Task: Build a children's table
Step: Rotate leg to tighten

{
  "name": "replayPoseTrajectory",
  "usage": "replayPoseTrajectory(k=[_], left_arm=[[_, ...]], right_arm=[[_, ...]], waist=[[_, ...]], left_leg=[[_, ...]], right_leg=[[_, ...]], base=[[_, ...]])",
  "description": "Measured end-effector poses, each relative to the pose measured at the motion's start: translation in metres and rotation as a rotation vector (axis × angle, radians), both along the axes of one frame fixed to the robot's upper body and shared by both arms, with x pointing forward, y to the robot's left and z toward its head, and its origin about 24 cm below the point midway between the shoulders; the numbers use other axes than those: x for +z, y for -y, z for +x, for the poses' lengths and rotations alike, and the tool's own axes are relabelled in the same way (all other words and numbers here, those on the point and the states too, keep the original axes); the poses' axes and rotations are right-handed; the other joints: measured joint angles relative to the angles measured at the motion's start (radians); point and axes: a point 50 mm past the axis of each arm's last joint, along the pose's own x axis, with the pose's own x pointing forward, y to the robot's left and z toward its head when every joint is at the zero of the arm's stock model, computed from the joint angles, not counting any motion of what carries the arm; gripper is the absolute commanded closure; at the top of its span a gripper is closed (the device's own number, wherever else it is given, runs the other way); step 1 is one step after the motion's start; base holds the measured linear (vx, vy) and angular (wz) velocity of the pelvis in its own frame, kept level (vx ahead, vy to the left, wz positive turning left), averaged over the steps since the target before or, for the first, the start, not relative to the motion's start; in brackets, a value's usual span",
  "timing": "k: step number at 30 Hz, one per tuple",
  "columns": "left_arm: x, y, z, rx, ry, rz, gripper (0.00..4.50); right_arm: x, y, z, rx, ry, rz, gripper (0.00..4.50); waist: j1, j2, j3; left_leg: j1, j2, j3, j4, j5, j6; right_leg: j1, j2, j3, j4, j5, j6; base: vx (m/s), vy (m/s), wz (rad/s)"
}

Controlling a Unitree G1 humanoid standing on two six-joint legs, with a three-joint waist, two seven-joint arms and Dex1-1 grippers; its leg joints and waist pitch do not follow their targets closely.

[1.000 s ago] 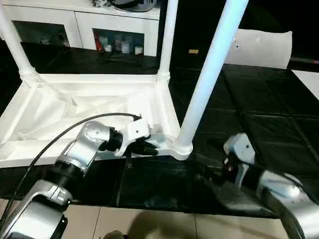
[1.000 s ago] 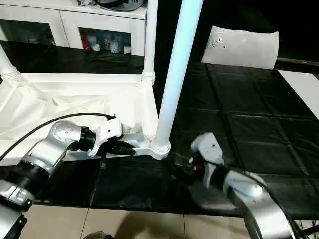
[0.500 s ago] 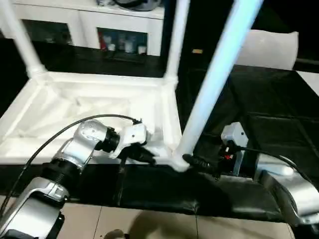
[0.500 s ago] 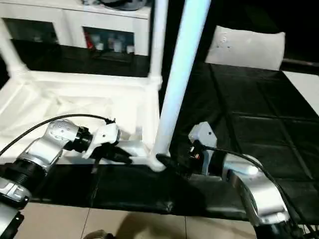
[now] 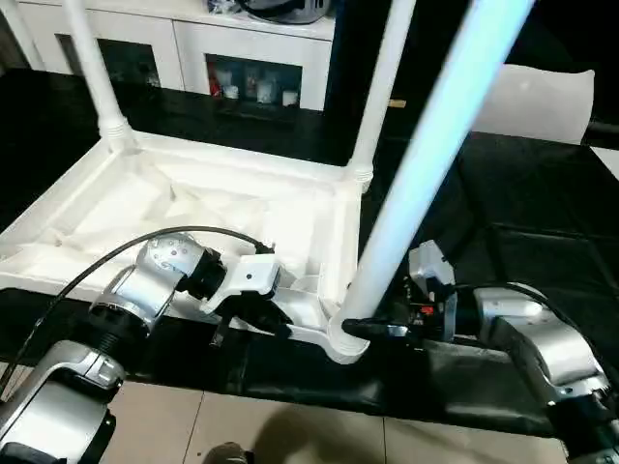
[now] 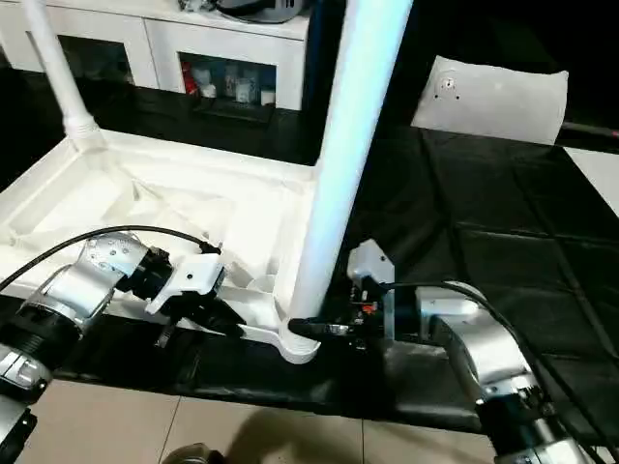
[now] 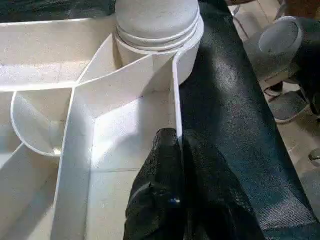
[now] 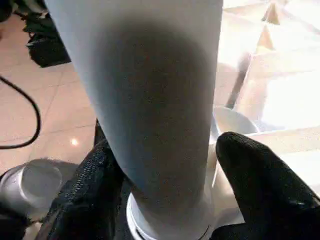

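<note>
White plastic tabletop (image 5: 193, 208) is lying upside down on the black worktop (image 5: 542, 222).
Left claw (image 7: 177, 150) is pinching its near rim; right claw (image 8: 165, 190) is straddling, fingers apart, the leg (image 5: 416, 184) standing in the near corner socket (image 5: 343, 338).

Tabletop (image 5: 193, 208): white plastic, smooth, semi-gloss; ribbed underside faced up.
Near leg (image 5: 426, 155): white tube, smooth, satin sheen, bluish highlight along its length.
Far legs (image 5: 382, 87): 2 white tubes, same smooth finish.
Work surface covering (image 5: 522, 242): black sheet, quilted into squares, faint sheen; looked finely woven in the left wrist view.
Left gripper (image 7: 176, 150) fingers (image 7: 162, 165): black, matt, mesh-like texture.
Right gripper (image 8: 165, 165) fingers (image 8: 255, 175): black, matt, finely grained.
Forearms (image 5: 164, 275): silver metal, brushed, glossy.
Cable (image 5: 116, 253): black, smooth sheath.
Cabinet (image 5: 251, 39): white, smooth, glass doors.
Floor (image 5: 290, 435): beige tiles, glossy.
</note>
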Motion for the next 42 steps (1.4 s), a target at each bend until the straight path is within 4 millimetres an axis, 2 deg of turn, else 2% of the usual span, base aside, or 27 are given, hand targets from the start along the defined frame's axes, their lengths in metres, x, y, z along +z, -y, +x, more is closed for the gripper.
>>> replayPoseTrajectory(k=[10,17,19,23,25,29,31,34,35,37,38,42], left_arm=[[0.001,-0.002,0.003,-0.013,-0.003,0.014,4.50],[0.000,-0.001,0.004,0.025,-0.014,0.007,4.50],[0.000,-0.001,0.007,0.077,-0.002,0.000,4.50],[-0.003,0.005,0.019,0.276,0.030,-0.020,4.50],[-0.005,0.011,0.024,0.357,0.040,-0.036,4.50],[-0.007,0.030,0.033,0.525,0.051,-0.064,4.50],[-0.008,0.041,0.039,0.627,0.073,-0.077,4.50],[-0.009,0.053,0.041,0.677,0.095,-0.091,4.50],[-0.009,0.054,0.041,0.686,0.095,-0.095,4.50],[-0.007,0.055,0.042,0.692,0.099,-0.099,4.50],[-0.007,0.055,0.042,0.690,0.102,-0.100,4.50],[-0.006,0.052,0.040,0.672,0.116,-0.107,4.50]], right_arm=[[-0.004,-0.005,0.002,0.056,-0.021,-0.015,2.46],[-0.004,-0.007,0.003,0.019,-0.036,-0.014,2.52],[-0.006,-0.010,0.006,-0.047,-0.043,0.002,2.52],[-0.010,-0.016,0.018,-0.316,-0.027,0.016,2.53],[-0.011,-0.018,0.024,-0.449,-0.020,0.018,2.53],[-0.012,-0.028,0.039,-0.734,-0.034,0.030,2.54],[-0.010,-0.037,0.054,-0.883,-0.041,0.021,2.54],[-0.008,-0.039,0.062,-0.976,-0.036,0.004,2.54],[-0.008,-0.040,0.064,-0.992,-0.037,0.014,2.20],[-0.007,-0.042,0.065,-1.001,-0.016,0.021,1.83],[-0.006,-0.043,0.065,-1.000,-0.010,0.025,1.83],[-0.006,-0.043,0.063,-0.974,0.005,0.032,1.35]], waist=[[0.000,0.000,0.000],[-0.002,0.000,0.000],[-0.006,0.001,0.001],[-0.014,0.003,0.002],[-0.028,0.003,0.002],[-0.049,0.005,0.002],[-0.063,0.006,0.002],[-0.066,0.006,0.002],[-0.066,0.006,0.002],[-0.066,0.006,0.002],[-0.065,0.006,0.002],[-0.066,0.006,0.003]], left_leg=[[0.000,0.000,0.000,0.000,0.000,0.000],[0.001,0.000,0.000,-0.001,0.000,0.000],[0.002,0.000,0.000,-0.001,0.000,0.000],[0.004,0.000,0.000,-0.002,0.001,-0.003],[0.004,0.000,0.001,-0.002,0.002,-0.003],[0.005,-0.001,0.002,-0.003,0.002,-0.003],[0.004,-0.001,0.002,-0.003,0.002,-0.003],[0.004,-0.001,0.002,-0.007,0.002,-0.003],[0.004,-0.001,0.002,-0.008,0.002,-0.003],[0.003,-0.001,0.002,-0.011,0.002,-0.004],[0.003,-0.001,0.002,-0.012,0.002,-0.004],[0.001,0.000,0.002,-0.014,0.002,-0.004]], right_leg=[[0.000,0.000,0.000,0.000,0.000,0.000],[0.000,0.000,0.000,0.001,0.000,0.000],[0.000,0.000,0.000,0.001,0.002,-0.002],[-0.001,-0.001,0.000,0.001,0.004,-0.006],[-0.001,-0.001,0.000,0.000,0.005,-0.007],[-0.002,-0.002,0.001,-0.001,0.005,-0.007],[-0.003,-0.002,0.001,-0.001,0.005,-0.007],[-0.003,-0.001,0.001,-0.005,0.005,-0.006],[-0.004,-0.001,0.001,-0.006,0.005,-0.006],[-0.004,0.000,0.001,-0.008,0.005,-0.006],[-0.004,0.000,0.001,-0.009,0.005,-0.006],[-0.005,0.001,0.000,-0.012,0.005,-0.006]], base=[[0.000,0.000,0.00],[0.000,0.000,0.00],[0.000,0.000,0.00],[0.000,0.000,0.00],[0.000,0.000,0.00],[0.000,0.000,0.00],[0.000,0.000,0.00],[0.000,0.000,0.00],[0.000,0.000,0.00],[0.000,0.000,0.00],[0.000,0.000,0.00],[0.000,0.000,0.00]])
